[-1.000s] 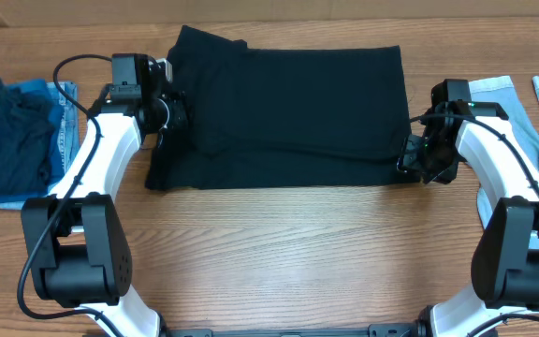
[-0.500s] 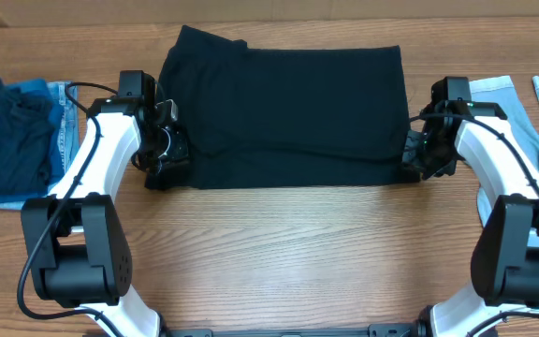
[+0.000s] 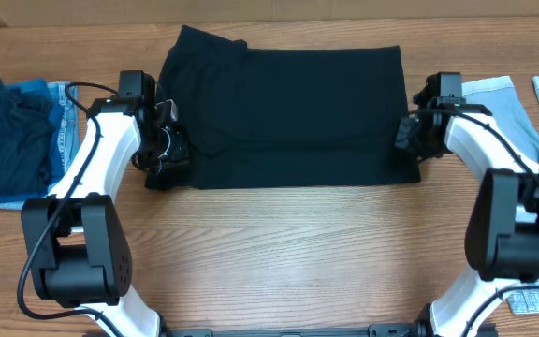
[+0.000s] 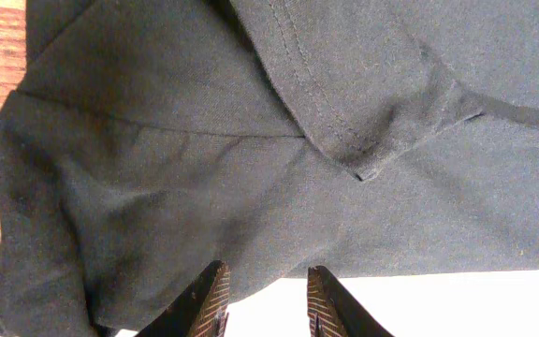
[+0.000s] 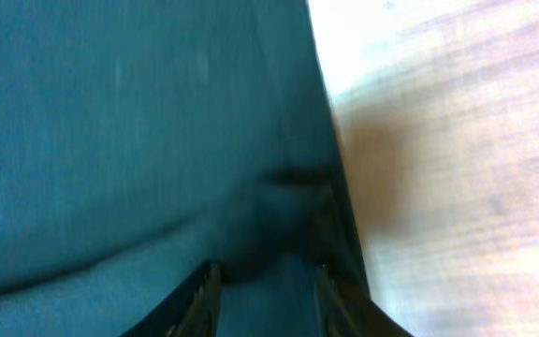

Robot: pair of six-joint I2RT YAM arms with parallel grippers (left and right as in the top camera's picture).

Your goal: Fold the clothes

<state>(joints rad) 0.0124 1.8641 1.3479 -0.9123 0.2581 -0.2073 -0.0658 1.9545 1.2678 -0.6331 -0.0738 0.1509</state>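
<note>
Both pincers have shifted over the worktop (image 3: 288, 253), where the black clothes (image 3: 288, 112) lie part-folded mid-surface. The left pincer (image 4: 262, 285) went to the near-left corner, the right pincer (image 5: 262, 281) up the right edge. Each is near the hem; whether clenched, I cannot tell. No fold looks imminent.
</note>
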